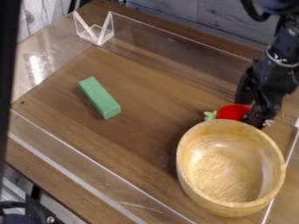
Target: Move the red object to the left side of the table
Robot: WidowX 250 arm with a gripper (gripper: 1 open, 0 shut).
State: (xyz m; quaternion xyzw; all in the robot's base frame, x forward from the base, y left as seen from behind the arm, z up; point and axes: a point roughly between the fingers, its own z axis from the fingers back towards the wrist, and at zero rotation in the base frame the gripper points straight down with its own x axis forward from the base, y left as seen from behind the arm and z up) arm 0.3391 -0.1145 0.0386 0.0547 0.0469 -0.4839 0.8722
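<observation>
The red object (232, 112) is a small round red toy fruit with a green leafy piece on its left, lying on the table (152, 140) just behind the wooden bowl's far rim. My gripper (260, 102) hangs right beside it on the right, black fingers (246, 88) pointing down and standing open. Nothing is between the fingers. The right part of the fruit is partly hidden by the near finger.
A large wooden bowl (230, 168) fills the front right. A long green block (100, 97) lies left of centre. A clear plastic stand (93, 28) sits at the back left corner. Low clear walls (70, 175) edge the tabletop.
</observation>
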